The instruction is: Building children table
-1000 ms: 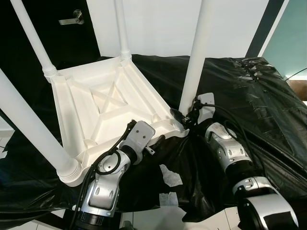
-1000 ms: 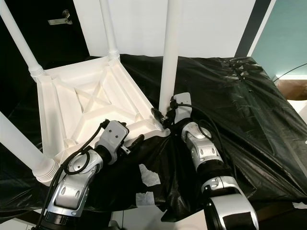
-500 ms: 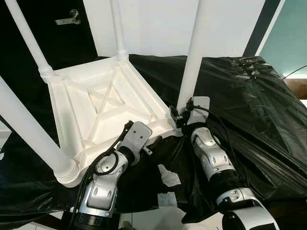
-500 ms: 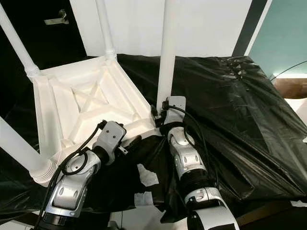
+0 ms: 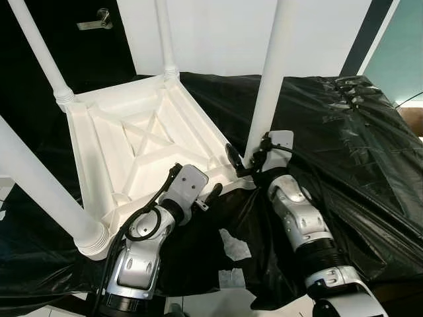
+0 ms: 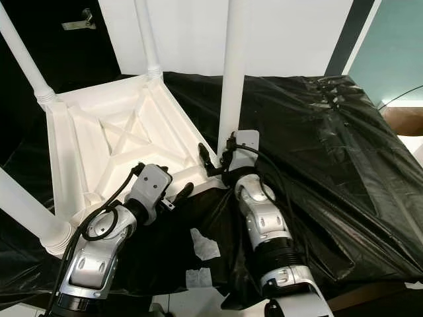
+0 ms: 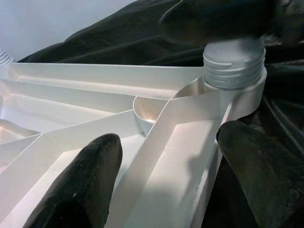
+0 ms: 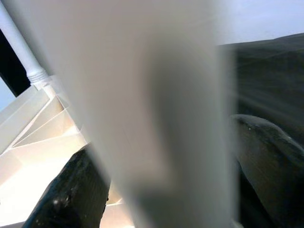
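Observation:
A white plastic children's table [image 5: 152, 142] lies upside down on black sheeting, its legs pointing up. My right gripper [image 5: 246, 162] is at the foot of the near right leg [image 5: 269, 86], open around it, with one black finger [image 5: 231, 155] showing left of the leg. In the right wrist view the blurred leg [image 8: 156, 104] sits between both fingers [image 8: 71, 194]. My left gripper [image 5: 213, 193] is open at the table's near rim. Its fingers [image 7: 90, 180] straddle the rim, close to the leg's threaded socket [image 7: 235, 64].
Crinkled black plastic sheeting [image 5: 344, 132] covers the whole work surface. White scraps [image 5: 234, 244] lie on it just in front of my arms. A dark door with a handle [image 5: 92, 23] and a white wall stand behind the table.
My right wrist has turned around the near right leg, and its finger has swung further left of the leg's foot. The left gripper stays at the rim. The camera shifted slightly.

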`<state>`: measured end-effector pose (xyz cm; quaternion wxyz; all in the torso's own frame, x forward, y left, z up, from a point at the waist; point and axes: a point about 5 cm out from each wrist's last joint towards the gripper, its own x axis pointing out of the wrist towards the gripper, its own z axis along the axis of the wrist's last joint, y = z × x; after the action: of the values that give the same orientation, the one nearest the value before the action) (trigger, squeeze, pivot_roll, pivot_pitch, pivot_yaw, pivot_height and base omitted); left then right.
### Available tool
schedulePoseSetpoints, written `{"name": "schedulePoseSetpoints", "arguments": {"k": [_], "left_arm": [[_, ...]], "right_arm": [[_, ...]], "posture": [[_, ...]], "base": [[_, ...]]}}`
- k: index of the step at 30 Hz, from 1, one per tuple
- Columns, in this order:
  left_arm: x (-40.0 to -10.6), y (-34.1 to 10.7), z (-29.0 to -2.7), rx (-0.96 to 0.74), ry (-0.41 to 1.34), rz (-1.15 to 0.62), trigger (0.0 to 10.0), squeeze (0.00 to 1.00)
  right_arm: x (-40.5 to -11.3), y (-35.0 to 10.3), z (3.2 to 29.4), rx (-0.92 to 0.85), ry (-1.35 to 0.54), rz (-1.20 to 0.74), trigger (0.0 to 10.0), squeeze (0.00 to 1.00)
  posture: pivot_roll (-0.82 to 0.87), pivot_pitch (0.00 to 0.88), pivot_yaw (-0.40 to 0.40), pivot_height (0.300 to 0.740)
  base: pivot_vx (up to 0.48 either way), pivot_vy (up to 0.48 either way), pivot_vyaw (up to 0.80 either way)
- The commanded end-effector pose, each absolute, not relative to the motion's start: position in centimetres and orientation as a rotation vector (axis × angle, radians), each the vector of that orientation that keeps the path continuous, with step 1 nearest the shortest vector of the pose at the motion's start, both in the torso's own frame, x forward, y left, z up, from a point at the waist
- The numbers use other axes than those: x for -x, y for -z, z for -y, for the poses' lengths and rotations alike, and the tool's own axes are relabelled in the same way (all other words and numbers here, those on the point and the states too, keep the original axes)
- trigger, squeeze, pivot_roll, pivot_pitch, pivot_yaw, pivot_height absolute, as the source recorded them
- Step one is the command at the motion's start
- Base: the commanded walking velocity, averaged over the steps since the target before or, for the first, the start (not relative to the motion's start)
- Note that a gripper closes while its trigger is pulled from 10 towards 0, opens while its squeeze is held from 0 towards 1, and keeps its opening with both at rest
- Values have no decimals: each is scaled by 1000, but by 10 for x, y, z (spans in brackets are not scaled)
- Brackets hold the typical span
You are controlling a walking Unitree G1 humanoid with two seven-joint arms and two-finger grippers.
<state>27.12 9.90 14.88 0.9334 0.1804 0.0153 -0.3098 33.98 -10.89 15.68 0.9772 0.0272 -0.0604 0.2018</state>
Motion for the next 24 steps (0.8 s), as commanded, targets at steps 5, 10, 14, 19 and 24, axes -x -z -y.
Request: {"name": "schedulePoseSetpoints", "arguments": {"k": [5,10,14,19,24], "left_arm": [[-274,-152,-105,-371,536,-1,10000,0],[-271,-152,-102,-363,572,-12,10000,0],[-270,-150,-101,-348,593,-17,10000,0],[-269,-149,-97,-339,608,-22,10000,0],[-270,-149,-96,-339,617,-23,10000,0]], "right_arm": [[-340,-156,126,-33,-535,121,10000,0],[-345,-151,133,33,-686,76,10000,0],[-348,-149,129,79,-795,51,10000,0],[-354,-147,124,120,-864,24,10000,0],[-357,-145,121,173,-900,8,0,0]], "posture": [[141,23,-29,740],[141,19,-23,740],[142,16,-17,740],[146,13,-16,740],[149,8,-18,740]], "base": [[0,0,0],[0,0,0],[0,0,0],[0,0,0],[0,0,0]]}}
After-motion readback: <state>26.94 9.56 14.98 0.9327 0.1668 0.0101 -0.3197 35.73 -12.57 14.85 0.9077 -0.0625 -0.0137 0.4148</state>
